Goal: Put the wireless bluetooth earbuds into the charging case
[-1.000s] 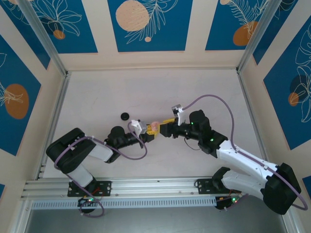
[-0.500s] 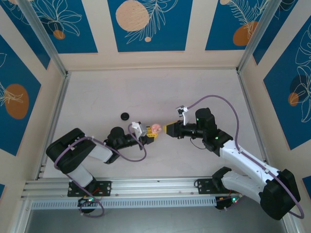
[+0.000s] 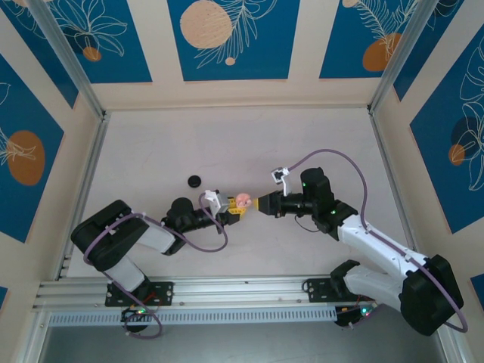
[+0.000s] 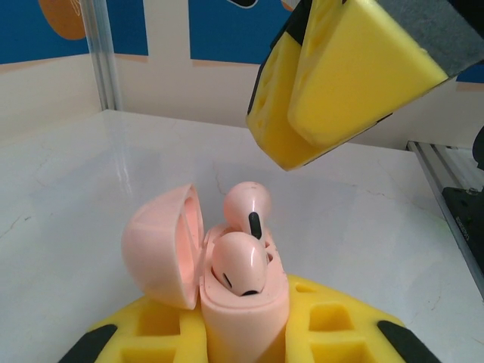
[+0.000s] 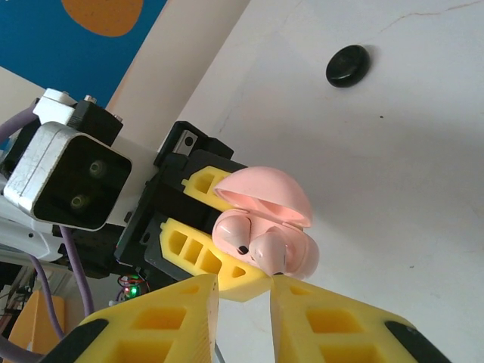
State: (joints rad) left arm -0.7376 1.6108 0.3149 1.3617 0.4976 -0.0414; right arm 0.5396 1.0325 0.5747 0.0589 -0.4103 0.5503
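Currently, the left gripper [image 3: 237,209] is clamped on the base of the pink charging case [image 4: 243,306], whose lid [image 4: 162,246] is hinged open. Two pale pink earbuds [image 4: 240,261] sit in its wells, the rear one standing higher. The right gripper [image 5: 246,291] hovers just beside the case, jaws nearly together with a narrow empty gap. A black disc [image 3: 195,181] lies on the table [image 3: 166,144], apart.
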